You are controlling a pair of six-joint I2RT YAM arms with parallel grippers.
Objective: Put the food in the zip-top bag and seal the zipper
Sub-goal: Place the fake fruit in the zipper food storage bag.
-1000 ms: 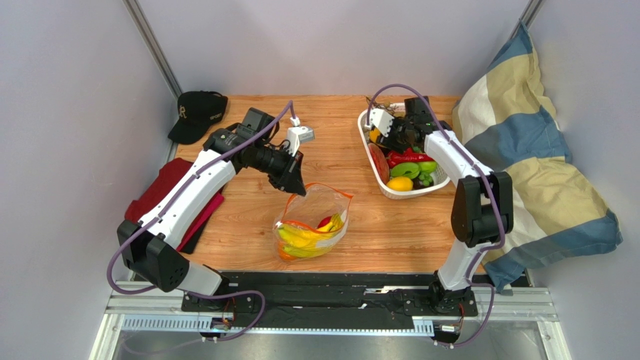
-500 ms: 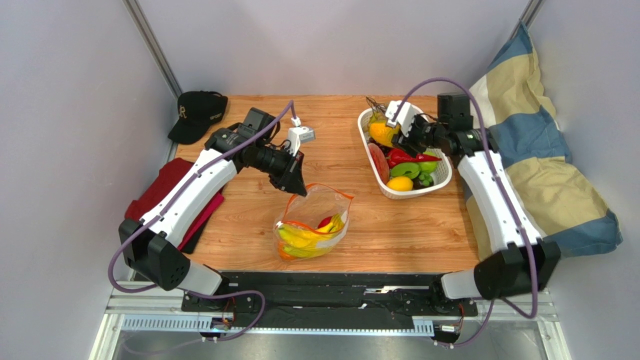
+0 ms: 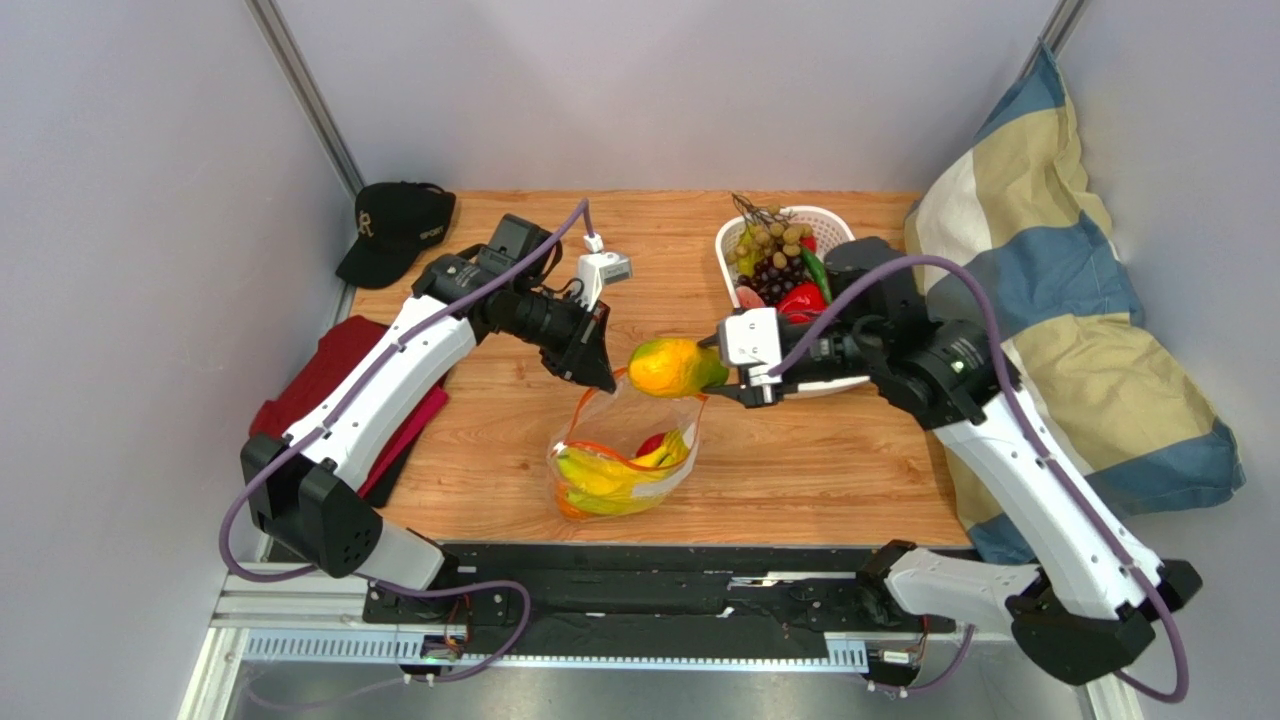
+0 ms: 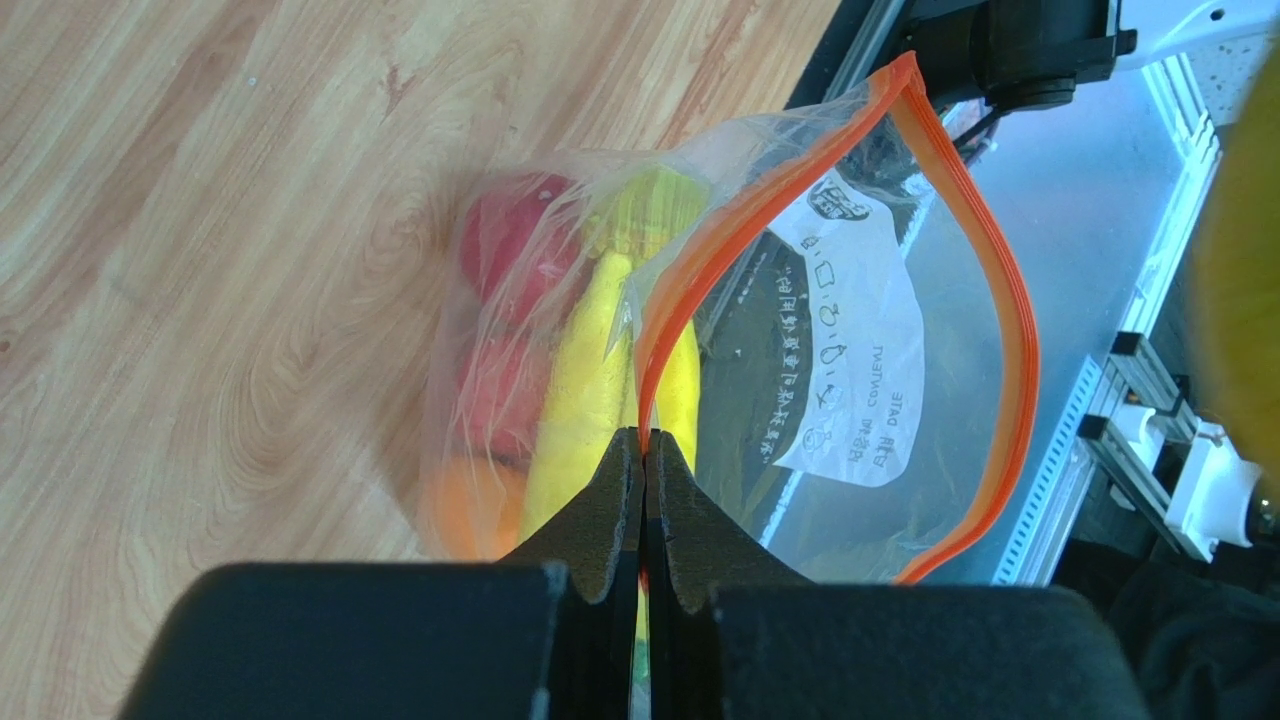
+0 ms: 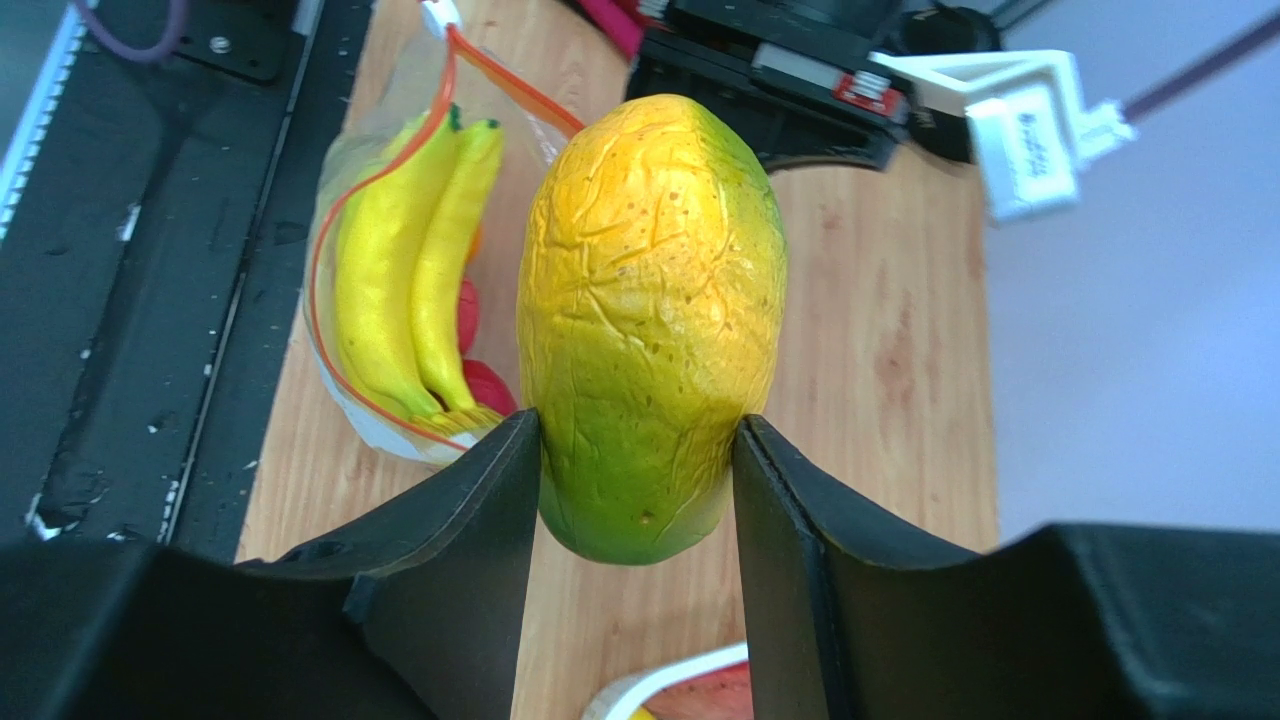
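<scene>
The clear zip-top bag [image 3: 628, 446] lies mid-table with its mouth open, holding yellow bananas [image 3: 601, 476] and red fruits. Its orange-red zipper [image 4: 984, 285] loops wide open in the left wrist view. My left gripper [image 3: 598, 375] is shut on the bag's zipper rim [image 4: 646, 435] and holds it up. My right gripper [image 3: 706, 384] is shut on a yellow-orange and green mango [image 3: 672, 365], just above the bag's far edge. The mango [image 5: 649, 323] fills the right wrist view, with the bag and bananas [image 5: 398, 270] beyond it. A white slider tab shows at the end of the zipper.
A white lattice basket [image 3: 736, 240] at the back right holds grapes, a red pepper and other toy food. A black cap [image 3: 394, 225] lies at the back left, a red cloth [image 3: 323, 375] at the left edge. A striped pillow [image 3: 1067, 330] leans at the right.
My right arm lifted the mango out of the basket and swung left to the bag's mouth. The left gripper and the bag have stayed put.
</scene>
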